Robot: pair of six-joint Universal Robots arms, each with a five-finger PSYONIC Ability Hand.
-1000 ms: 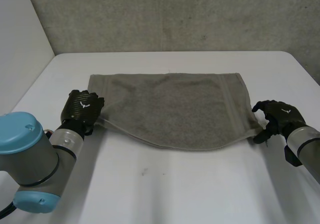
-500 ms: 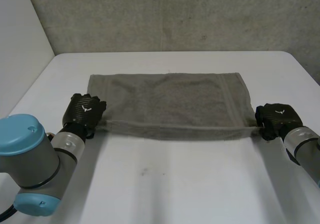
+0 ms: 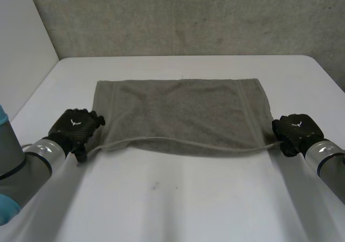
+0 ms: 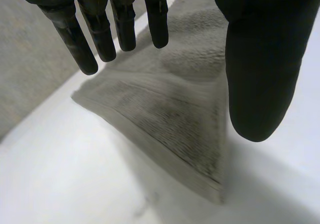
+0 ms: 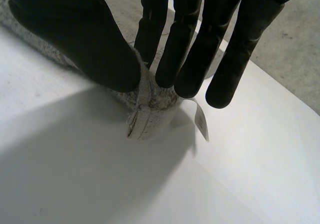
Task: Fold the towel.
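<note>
A grey-brown towel [image 3: 183,110] lies doubled on the white table [image 3: 188,199], its near edge sagging in a shallow curve. My left hand [image 3: 75,128] is beside the towel's near left corner, a little apart from it. In the left wrist view its fingers [image 4: 125,19] are straight and the thumb stands wide above the loose corner [image 4: 170,109], so it is open. My right hand [image 3: 295,131] is at the near right corner. There the thumb [image 5: 75,29] and fingers pinch the towel's hem [image 5: 145,109], and a small white label [image 5: 200,120] hangs beside it.
A grey concrete wall [image 3: 188,15] rises behind the table's far edge, and a pale wall [image 3: 21,48] stands at the far left. Bare tabletop lies in front of the towel between my two arms.
My left hand opened, let go of the near left corner and drew back to the left. The near edge, pulled straight half a second ago, has sagged. My right hand closed on its corner.
</note>
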